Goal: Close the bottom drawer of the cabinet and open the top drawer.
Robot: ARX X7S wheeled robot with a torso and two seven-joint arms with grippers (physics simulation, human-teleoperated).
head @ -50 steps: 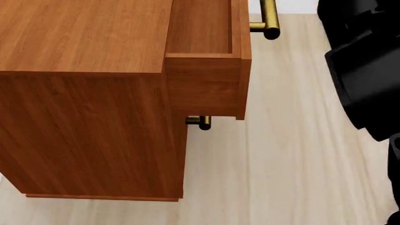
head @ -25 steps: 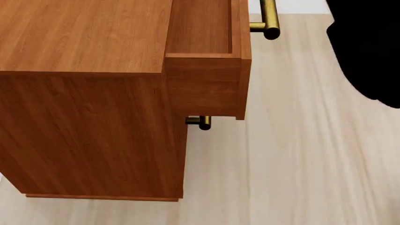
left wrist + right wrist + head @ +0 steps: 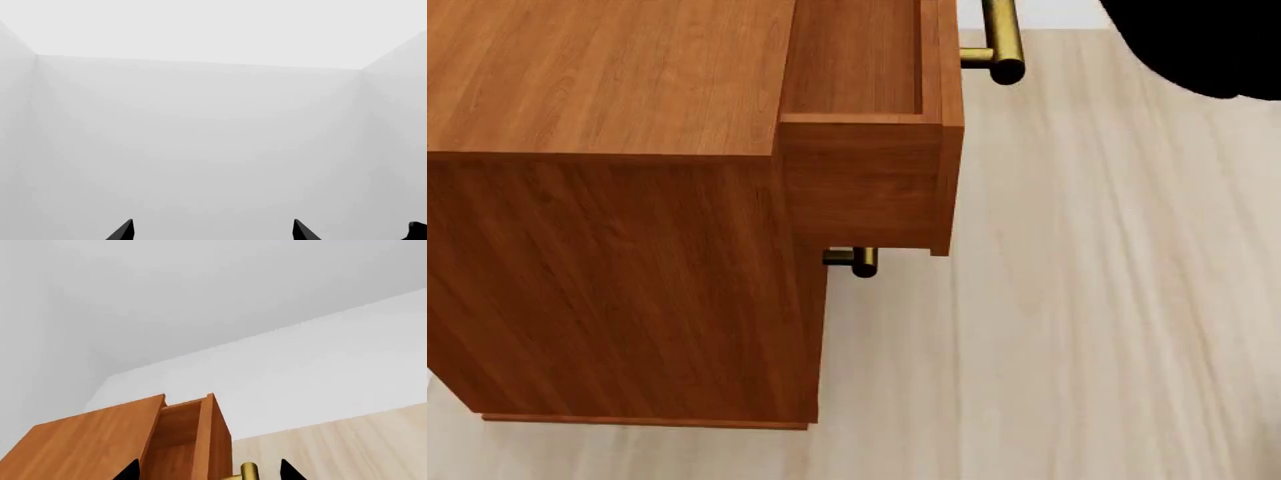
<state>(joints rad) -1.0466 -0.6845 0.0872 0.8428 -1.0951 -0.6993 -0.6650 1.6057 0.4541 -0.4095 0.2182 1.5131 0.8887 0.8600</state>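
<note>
The top drawer (image 3: 868,120) stands pulled out of the cabinet (image 3: 614,220) in the head view, in the upper middle of the frame. Its open box shows from above, its front panel faces right, and its brass bar handle (image 3: 1001,45) sticks out to the right near the top edge. The cabinet fills the left half of that frame, its flat top at upper left and its wood-grain side below, resting on the pale plank floor (image 3: 1068,330).

Under the pulled-out drawer, near the middle of the frame, the end of a second brass handle (image 3: 857,261) peeks out close to the cabinet's front. It belongs to a lower drawer, but which one cannot be told. The bottom drawer itself is hidden from this angle, and no other drawer box juts out past the cabinet front.

A black part of the robot (image 3: 1201,45) fills the upper right corner of the head view, apart from the cabinet.

In the right wrist view the drawer (image 3: 190,440) and cabinet top sit at lower left, and the right claw (image 3: 209,471) shows two dark tips spread wide at the bottom edge, holding nothing, with the brass handle end between them.

In the left wrist view the left claw (image 3: 213,231) likewise shows two tips set wide apart and empty, facing bare white walls (image 3: 200,140).
</note>
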